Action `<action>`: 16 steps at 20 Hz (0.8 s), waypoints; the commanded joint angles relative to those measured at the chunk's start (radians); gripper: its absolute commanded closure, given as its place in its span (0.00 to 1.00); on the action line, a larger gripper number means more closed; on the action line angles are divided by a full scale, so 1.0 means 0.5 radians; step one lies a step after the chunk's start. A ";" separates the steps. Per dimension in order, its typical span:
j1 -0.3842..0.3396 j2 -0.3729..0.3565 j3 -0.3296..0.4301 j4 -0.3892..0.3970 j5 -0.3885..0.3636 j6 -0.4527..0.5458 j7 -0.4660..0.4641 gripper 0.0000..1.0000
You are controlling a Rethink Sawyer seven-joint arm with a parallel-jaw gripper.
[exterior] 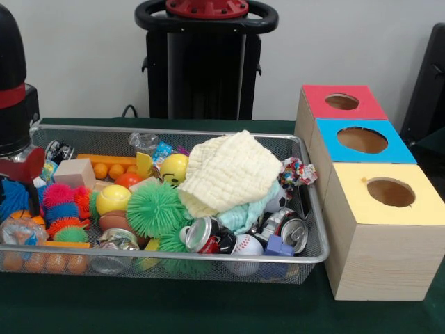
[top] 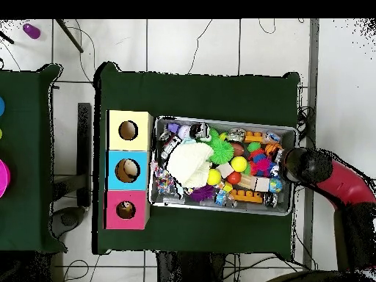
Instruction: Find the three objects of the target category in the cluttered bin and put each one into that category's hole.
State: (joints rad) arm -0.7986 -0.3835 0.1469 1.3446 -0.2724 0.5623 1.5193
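Observation:
The silver wire mesh bin (exterior: 208, 258) stands on the green table, full of mixed toys, cans and balls. It also shows in the overhead view (top: 220, 120). The red-topped wooden box (exterior: 320, 111) stands farthest back of three boxes right of the bin, and its round hole (exterior: 342, 101) is open; in the overhead view the red-topped box (top: 114, 213) shows its hole (top: 126, 210). My gripper (exterior: 21, 174) hangs at the bin's left end, low over the toys, beside a wooden block (exterior: 74, 172). In the overhead view the arm (top: 308, 165) covers it.
A cream cloth (exterior: 233, 170) lies heaped in the bin's right half. A green spiky ball (exterior: 154, 209), a yellow smiley ball (exterior: 174, 167), crushed cans (exterior: 201, 233) and a baseball (exterior: 247, 245) lie around it. The blue-topped box (exterior: 396, 149) and yellow-topped box (exterior: 361, 202) stand nearer.

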 commanded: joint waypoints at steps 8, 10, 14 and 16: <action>-0.033 -0.109 -0.029 0.512 -0.075 -0.359 0.282 0.00; -0.033 -0.100 -0.036 0.524 -0.071 -0.391 0.285 0.00; -0.044 -0.113 -0.051 0.565 -0.064 -0.423 0.259 0.00; -0.060 -0.101 -0.059 0.577 -0.074 -0.449 0.239 0.00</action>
State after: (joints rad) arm -0.8174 -0.4465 0.1200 1.5214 -0.2744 0.3845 1.5193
